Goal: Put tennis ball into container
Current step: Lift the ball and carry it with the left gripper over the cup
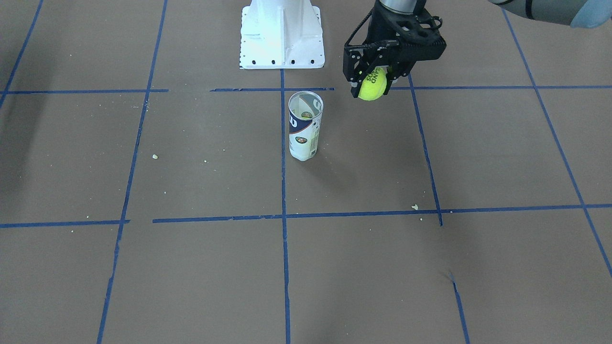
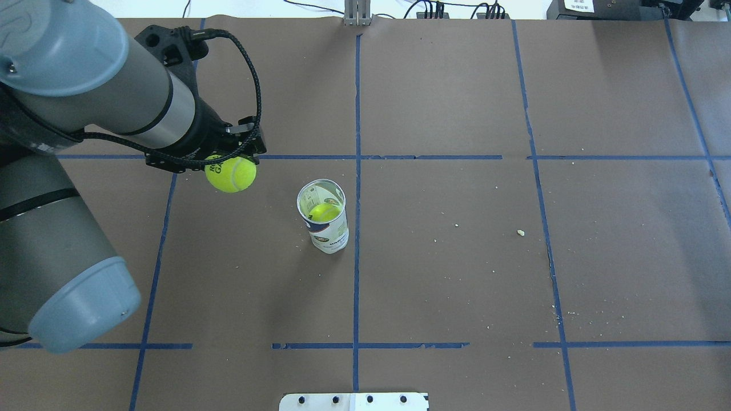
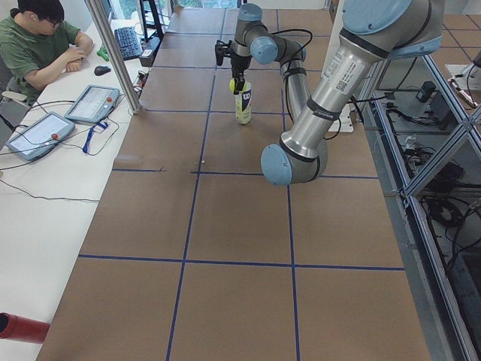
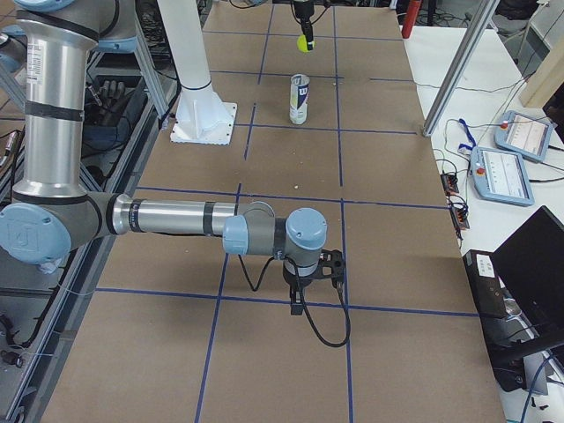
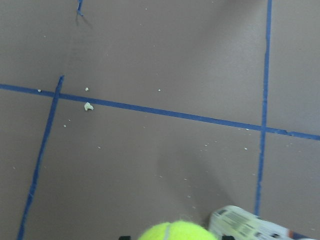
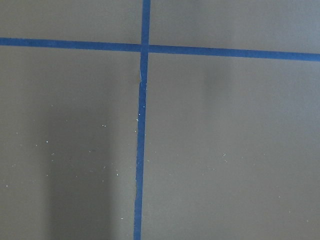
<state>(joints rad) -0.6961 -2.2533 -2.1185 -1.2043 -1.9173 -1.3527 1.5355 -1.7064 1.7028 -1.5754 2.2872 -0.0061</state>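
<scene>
My left gripper [image 1: 373, 87] hangs above the table, shut on the yellow-green tennis ball [image 1: 372, 85] with black lettering. The white printed container [image 1: 305, 126] stands upright and open-topped near the centre blue line, apart from the held ball. In the overhead view the ball [image 2: 231, 173] hangs to the left of the container [image 2: 325, 220] and slightly farther from the robot, and another yellow-green ball [image 2: 324, 212] lies inside the tube. The left wrist view shows the ball [image 5: 177, 231] at the bottom edge, with the tube's lower end beside it. My right gripper [image 4: 304, 295] shows only in the exterior right view, empty, and I cannot tell whether it is open or closed.
The white pedestal base [image 1: 282, 36] stands behind the tube on the robot's side. Blue tape lines cross the brown table, with small crumbs [image 1: 414, 207] scattered about. An operator [image 3: 41, 45] sits at a side desk with tablets.
</scene>
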